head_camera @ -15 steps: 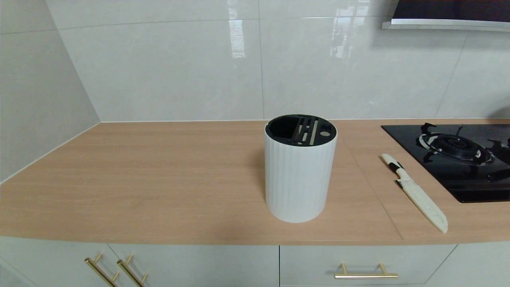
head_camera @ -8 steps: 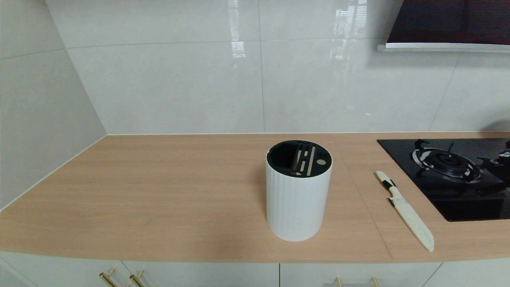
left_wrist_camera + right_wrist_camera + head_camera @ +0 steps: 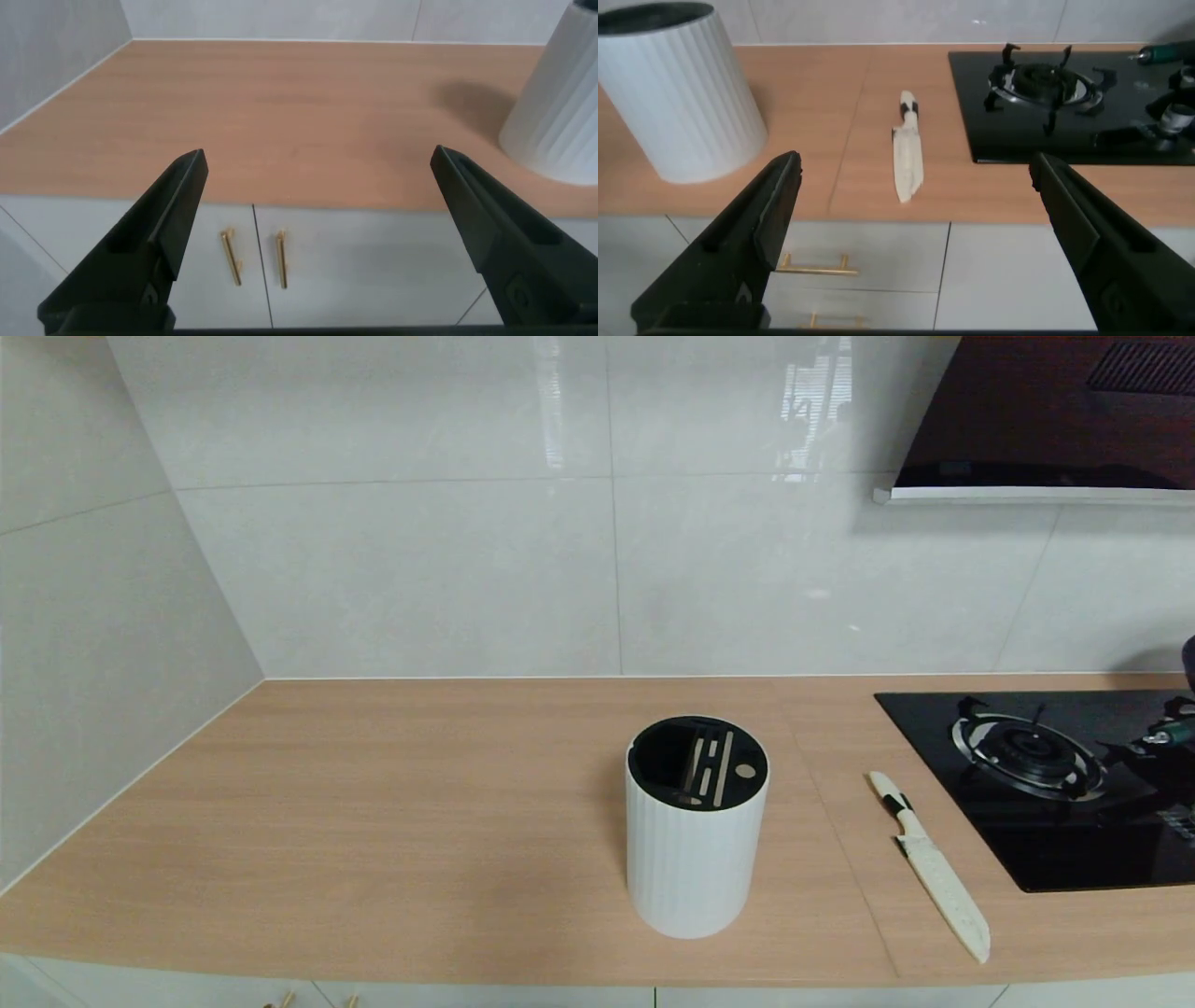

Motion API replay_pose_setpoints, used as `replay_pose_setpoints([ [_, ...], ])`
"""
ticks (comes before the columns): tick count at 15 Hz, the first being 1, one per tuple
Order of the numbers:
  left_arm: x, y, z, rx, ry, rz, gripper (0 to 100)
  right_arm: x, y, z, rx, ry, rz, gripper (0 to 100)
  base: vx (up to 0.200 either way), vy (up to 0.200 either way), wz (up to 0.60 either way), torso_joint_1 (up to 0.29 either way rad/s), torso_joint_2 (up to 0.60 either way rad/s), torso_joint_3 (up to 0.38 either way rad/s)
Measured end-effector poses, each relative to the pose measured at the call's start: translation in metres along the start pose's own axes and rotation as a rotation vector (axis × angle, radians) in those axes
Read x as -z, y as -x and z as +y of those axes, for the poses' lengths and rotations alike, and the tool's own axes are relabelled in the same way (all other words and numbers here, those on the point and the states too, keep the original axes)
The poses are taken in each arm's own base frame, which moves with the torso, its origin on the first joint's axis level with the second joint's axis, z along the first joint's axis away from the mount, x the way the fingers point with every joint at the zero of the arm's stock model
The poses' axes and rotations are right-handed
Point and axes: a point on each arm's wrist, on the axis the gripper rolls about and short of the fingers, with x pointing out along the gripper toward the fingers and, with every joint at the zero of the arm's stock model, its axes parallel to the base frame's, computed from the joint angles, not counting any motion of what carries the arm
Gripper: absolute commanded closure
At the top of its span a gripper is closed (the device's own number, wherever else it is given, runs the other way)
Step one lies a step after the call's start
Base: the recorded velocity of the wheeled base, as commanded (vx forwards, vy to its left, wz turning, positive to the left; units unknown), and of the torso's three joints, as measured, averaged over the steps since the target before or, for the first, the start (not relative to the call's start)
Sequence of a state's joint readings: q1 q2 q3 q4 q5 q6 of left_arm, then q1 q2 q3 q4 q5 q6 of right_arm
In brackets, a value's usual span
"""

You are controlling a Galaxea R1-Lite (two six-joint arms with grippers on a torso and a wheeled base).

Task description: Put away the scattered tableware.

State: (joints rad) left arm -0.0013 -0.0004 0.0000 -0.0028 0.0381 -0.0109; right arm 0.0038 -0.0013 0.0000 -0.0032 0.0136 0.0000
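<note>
Approach step; nothing grasped yet. Cream speckled knife (image 3: 927, 863) lies flat on the wooden tabletop (image 3: 420, 821), right of the white ribbed cylindrical holder (image 3: 695, 840) and apart from it. Left claw (image 3: 318, 173) and right claw (image 3: 917, 177) are both spread wide, empty. Likely next: right claw descends on the knife handle.

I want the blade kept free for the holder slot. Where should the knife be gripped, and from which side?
Grip the knife by its handle, the far end with the black band, from above with the open right gripper, jaws across its width. It lies flat with the blade toward the counter edge, so the handle is probably the safest hold.
</note>
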Motion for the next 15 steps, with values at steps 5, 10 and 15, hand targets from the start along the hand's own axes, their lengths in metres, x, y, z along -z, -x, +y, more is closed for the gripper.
replay_pose_setpoints([
  [5, -0.0001, 0.0, 0.0, 0.0, 0.0, 0.0, 0, 0.0, 0.0, 0.0, 0.001, 0.0, 0.0, 0, 0.0, 0.0, 0.0, 0.097, -0.21, -0.11],
  [10, 0.0, 0.0, 0.0, 0.0, 0.0, 0.0, 0, 0.0, 0.0, 0.0, 0.001, 0.023, 0.0, 0, 0.0, 0.0, 0.0, 0.0, 0.0, 0.0],
  [15, 0.0, 0.0, 0.0, 0.001, 0.001, 0.0, 0, -0.0023, 0.0005, 0.0, 0.0, 0.042, -0.009, 0, 0.0, 0.0, 0.0, 0.0, 0.0, 0.0],
])
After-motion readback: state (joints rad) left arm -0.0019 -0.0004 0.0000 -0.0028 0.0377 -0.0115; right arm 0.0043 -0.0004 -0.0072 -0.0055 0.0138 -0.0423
